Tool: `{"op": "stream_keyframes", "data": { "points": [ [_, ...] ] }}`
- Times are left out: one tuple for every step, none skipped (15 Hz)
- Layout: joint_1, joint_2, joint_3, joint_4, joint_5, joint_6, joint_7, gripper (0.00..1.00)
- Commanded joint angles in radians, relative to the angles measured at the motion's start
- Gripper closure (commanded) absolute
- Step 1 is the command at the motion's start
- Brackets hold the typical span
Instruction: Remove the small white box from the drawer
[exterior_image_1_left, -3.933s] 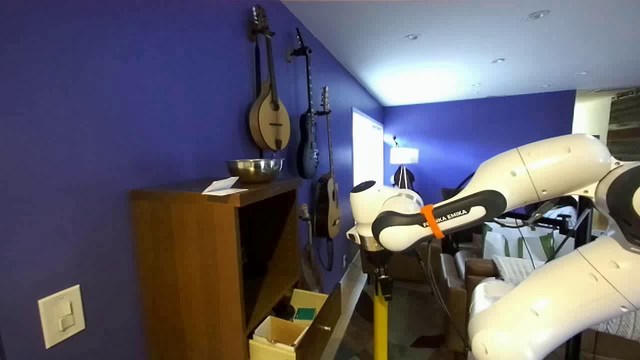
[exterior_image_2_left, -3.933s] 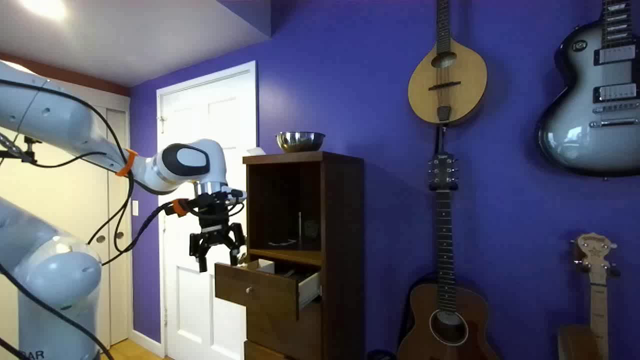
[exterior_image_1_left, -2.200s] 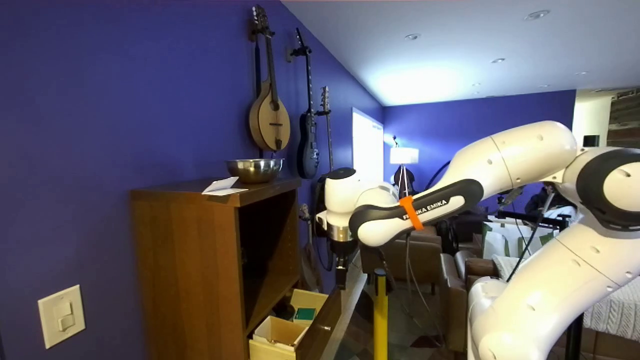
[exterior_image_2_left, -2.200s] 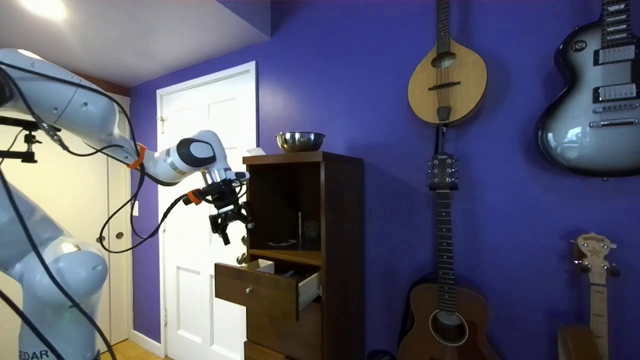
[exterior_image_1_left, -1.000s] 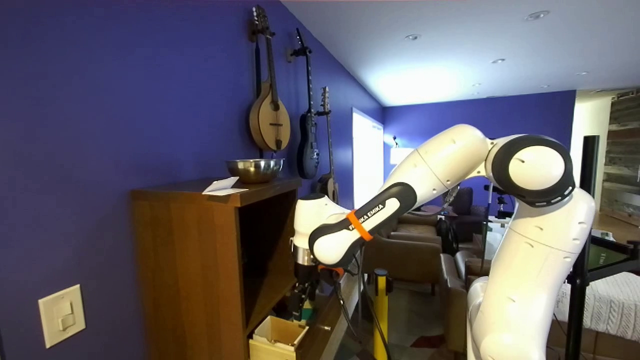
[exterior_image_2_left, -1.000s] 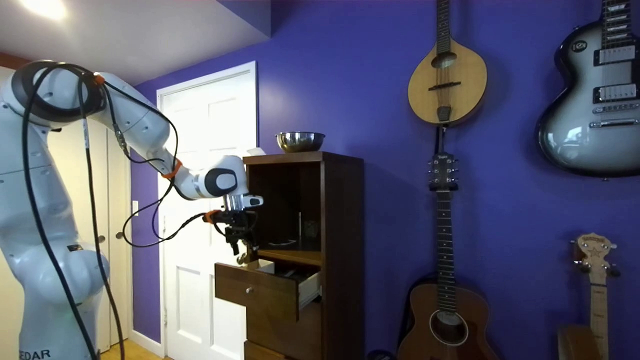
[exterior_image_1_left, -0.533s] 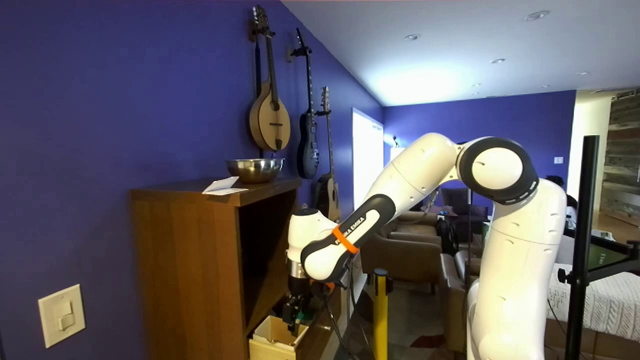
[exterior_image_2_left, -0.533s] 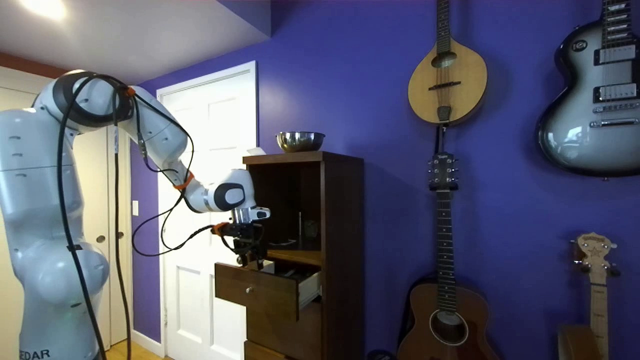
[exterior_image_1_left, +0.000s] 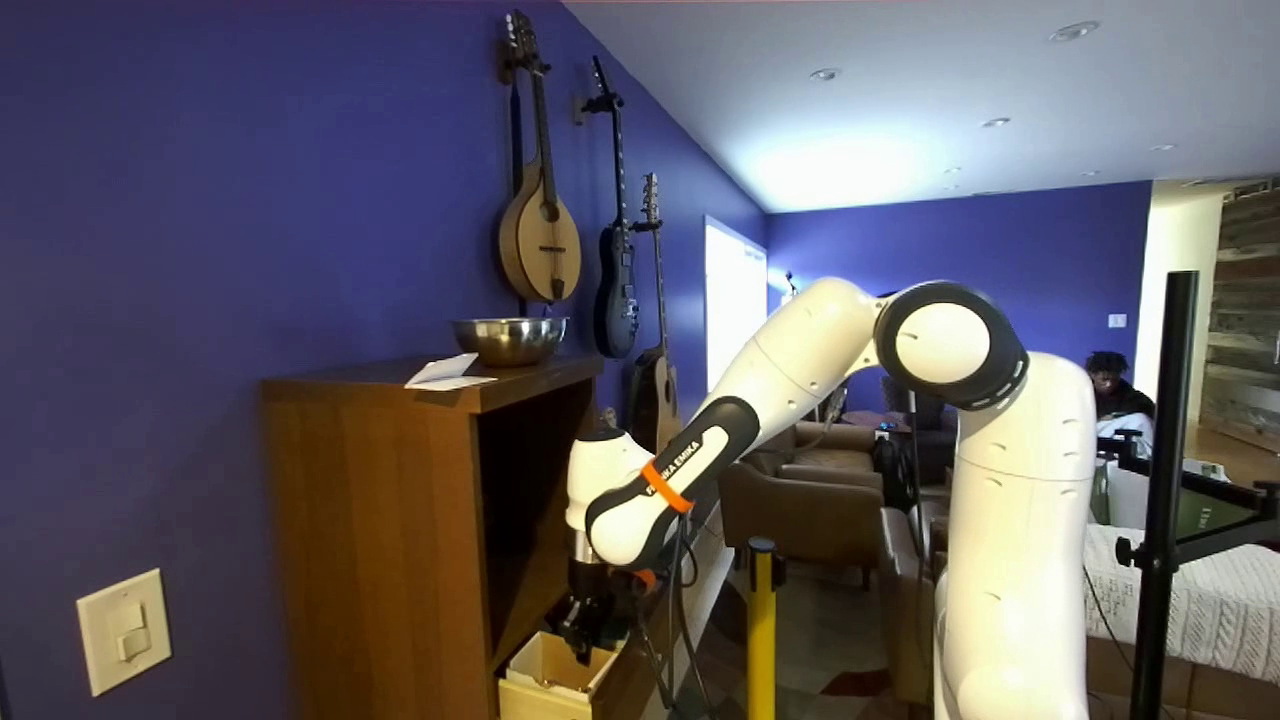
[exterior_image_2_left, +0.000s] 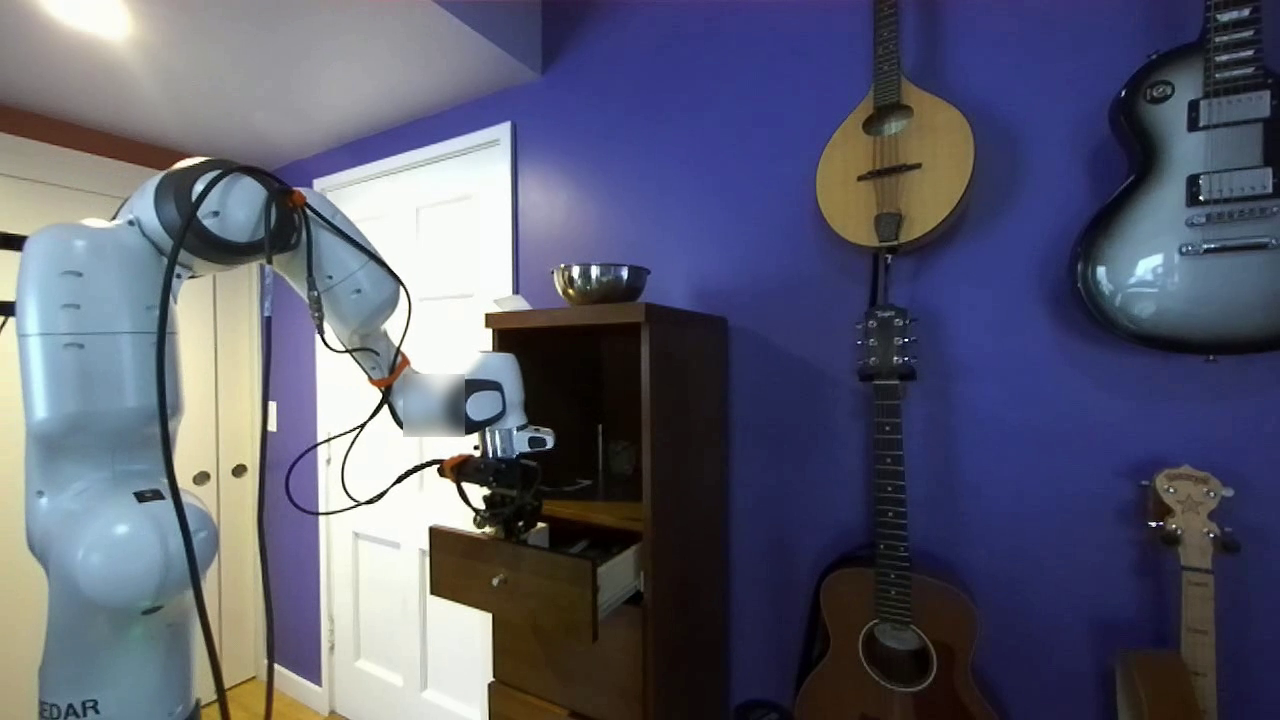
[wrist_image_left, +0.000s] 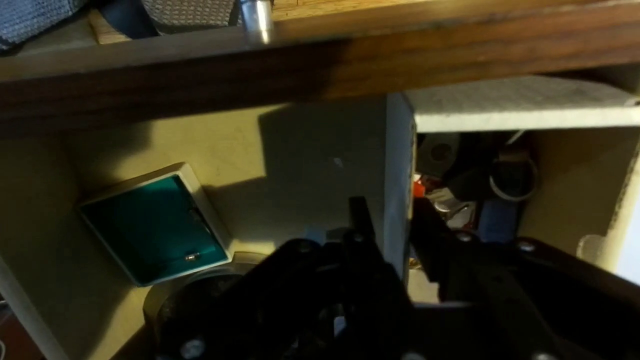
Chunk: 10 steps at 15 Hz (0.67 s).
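Note:
The small white box (wrist_image_left: 398, 175) stands open-topped in the drawer (wrist_image_left: 230, 150), with mixed small items inside. In both exterior views the drawer (exterior_image_2_left: 530, 580) is pulled out of the cabinet, and part of the box (exterior_image_1_left: 560, 660) shows over its side. My gripper (wrist_image_left: 389, 201) points down into the drawer and straddles one wall of the box: one finger is outside, the other inside. The jaws are partly closed; a gap shows between the outer finger and the wall. The inner finger lies close to the wall; whether it touches, I cannot tell.
Beside the box lie a pale green-lined case (wrist_image_left: 155, 230) and a dark round object (wrist_image_left: 195, 290). The drawer's wooden front (wrist_image_left: 300, 70) rises close by. The cabinet (exterior_image_1_left: 380, 540) carries a metal bowl (exterior_image_1_left: 510, 342) and folded paper (exterior_image_1_left: 445, 375). A yellow post (exterior_image_1_left: 762, 640) stands nearby.
The arm has come toward the cabinet from farther out, and the gripper has sunk over the drawer to the box. Its jaws have narrowed during the last second. The drawer and box look unmoved.

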Motion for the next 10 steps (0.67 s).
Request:
{"op": "stream_keyframes", "data": {
  "points": [
    [0.001, 0.028, -0.007, 0.029, 0.061, 0.007, -0.046, 0.99],
    [0.0, 0.028, -0.008, 0.029, 0.067, 0.005, -0.049, 1.0],
    [-0.001, 0.024, -0.01, 0.024, 0.08, 0.005, -0.06, 1.0],
    [-0.002, 0.02, -0.012, 0.021, 0.094, 0.005, -0.074, 1.0],
    [-0.004, 0.015, -0.016, 0.017, 0.112, 0.004, -0.089, 0.99],
    [-0.006, 0.011, -0.02, 0.014, 0.121, 0.001, -0.095, 0.99],
    [-0.008, 0.007, -0.024, 0.012, 0.133, -0.001, -0.104, 0.99],
    [-0.01, 0.003, -0.028, 0.01, 0.134, -0.005, -0.109, 0.99],
    [-0.012, -0.003, -0.033, 0.004, 0.139, -0.007, -0.123, 0.99],
    [-0.013, -0.007, -0.038, -0.001, 0.144, -0.008, -0.14, 0.99]
  ]
}}
